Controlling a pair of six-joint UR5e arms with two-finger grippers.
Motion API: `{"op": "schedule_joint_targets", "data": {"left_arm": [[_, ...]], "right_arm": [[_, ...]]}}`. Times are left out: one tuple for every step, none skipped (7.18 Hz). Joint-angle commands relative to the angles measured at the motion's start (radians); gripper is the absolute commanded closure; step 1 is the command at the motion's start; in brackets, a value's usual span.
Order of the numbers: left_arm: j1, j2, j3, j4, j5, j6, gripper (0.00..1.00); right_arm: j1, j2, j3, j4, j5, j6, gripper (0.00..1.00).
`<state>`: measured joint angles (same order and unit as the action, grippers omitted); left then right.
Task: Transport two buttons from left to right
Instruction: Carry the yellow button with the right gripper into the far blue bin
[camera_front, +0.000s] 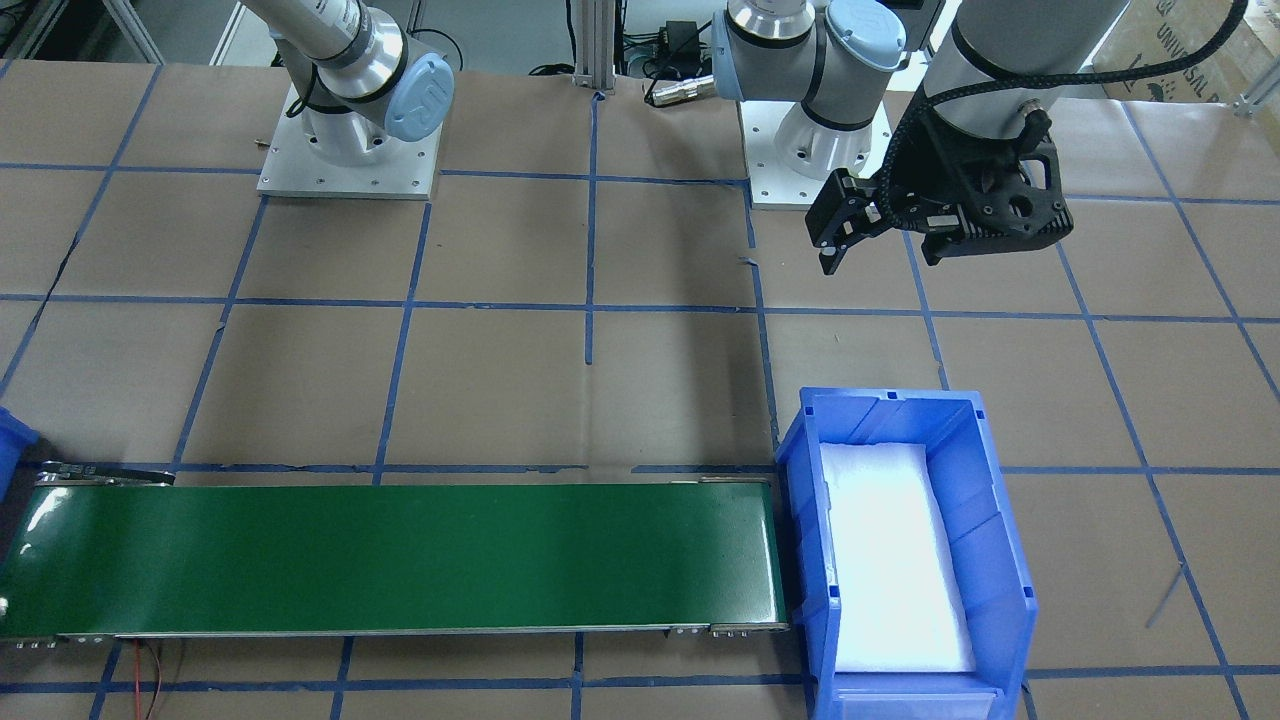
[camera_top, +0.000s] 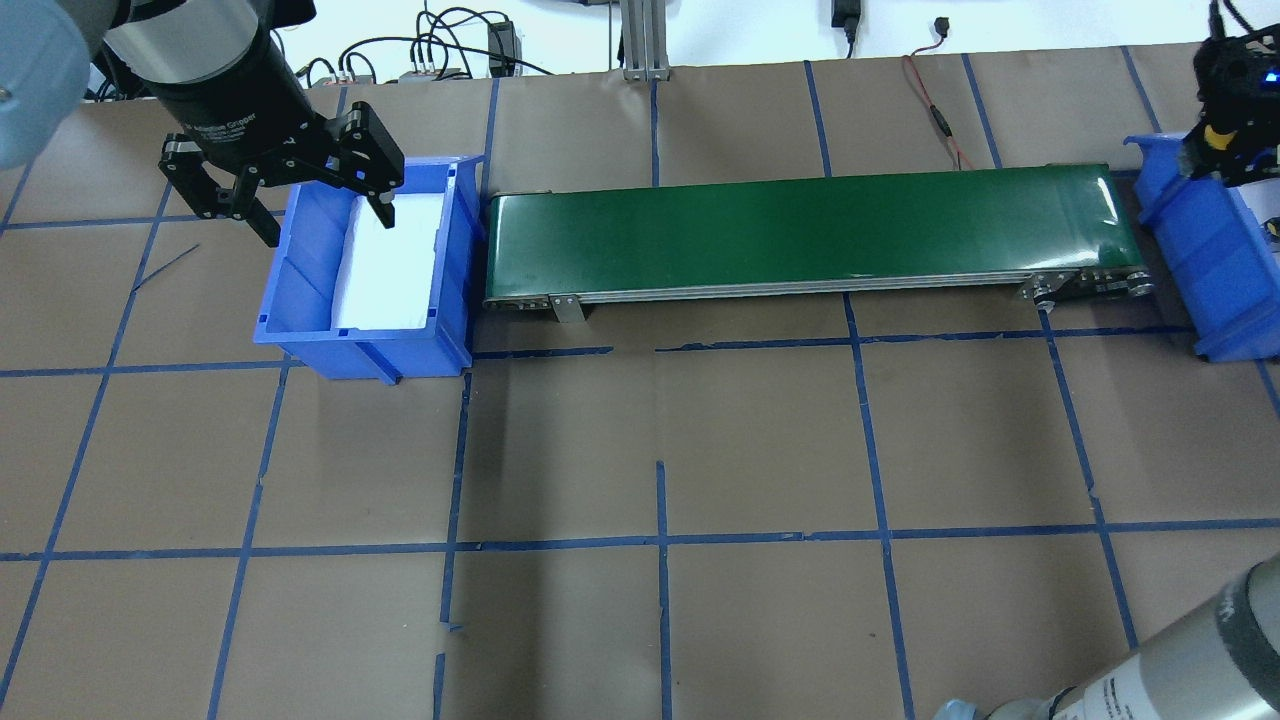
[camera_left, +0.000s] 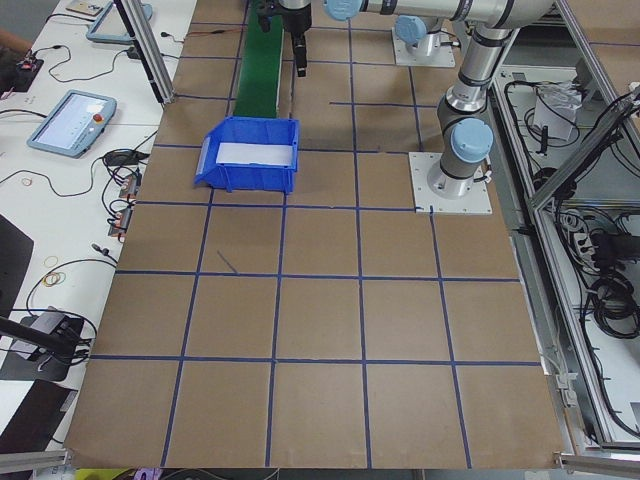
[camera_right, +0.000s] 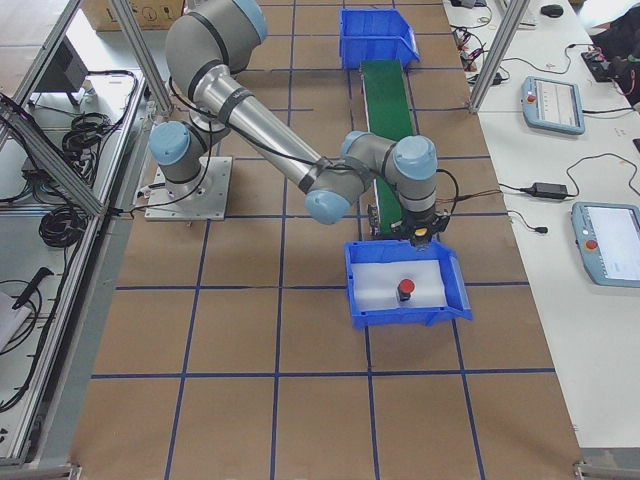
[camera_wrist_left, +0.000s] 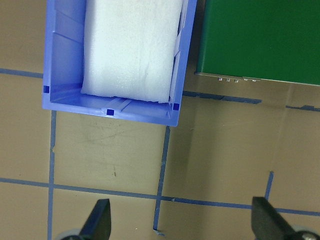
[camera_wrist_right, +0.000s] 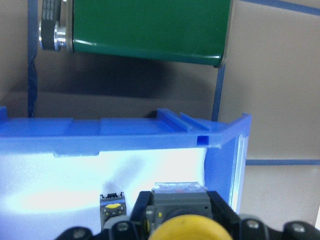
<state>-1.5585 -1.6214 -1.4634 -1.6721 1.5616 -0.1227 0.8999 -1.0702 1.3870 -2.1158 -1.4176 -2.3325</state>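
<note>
Silver-grey arms (camera_front: 340, 50), pale-blue joint caps (camera_front: 420, 95), black fingers (camera_front: 838, 215), braided black cable (camera_front: 898, 150)

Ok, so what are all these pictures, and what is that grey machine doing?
It is a robot: two grey metal arms bolted to a brown paper-covered table, each ending in a black two-fingered hand. Four pictures come from cameras fixed around the table, two from cameras on the wrists. On the table lie a long green conveyor belt and a blue plastic bin at each end, lined with white foam. The left hand is open and empty, near one bin. The right hand grips a yellow-capped push button over the other bin, where a red-capped push button sits.
</note>
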Motion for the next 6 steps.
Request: {"op": "schedule_joint_targets", "data": {"left_arm": [[0.000, 0.000, -0.002, 0.000, 0.000, 0.000, 0.00], [0.000, 0.000, 0.000, 0.000, 0.000, 0.000, 0.00], [-0.001, 0.000, -0.002, 0.000, 0.000, 0.000, 0.00], [-0.002, 0.000, -0.002, 0.000, 0.000, 0.000, 0.01], [-0.002, 0.000, -0.002, 0.000, 0.000, 0.000, 0.00], [-0.002, 0.000, -0.002, 0.000, -0.001, 0.000, 0.01]], "right_arm": [[-0.041, 0.067, -0.030, 0.057, 0.040, -0.053, 0.83], [-0.058, 0.081, -0.010, 0.066, 0.040, -0.074, 0.83], [-0.079, 0.107, -0.013, 0.066, 0.043, -0.102, 0.83], [-0.085, 0.119, -0.007, 0.066, 0.043, -0.100, 0.83], [-0.085, 0.130, 0.012, 0.066, 0.043, -0.100, 0.81], [-0.085, 0.133, 0.024, 0.066, 0.043, -0.102, 0.80]]}}
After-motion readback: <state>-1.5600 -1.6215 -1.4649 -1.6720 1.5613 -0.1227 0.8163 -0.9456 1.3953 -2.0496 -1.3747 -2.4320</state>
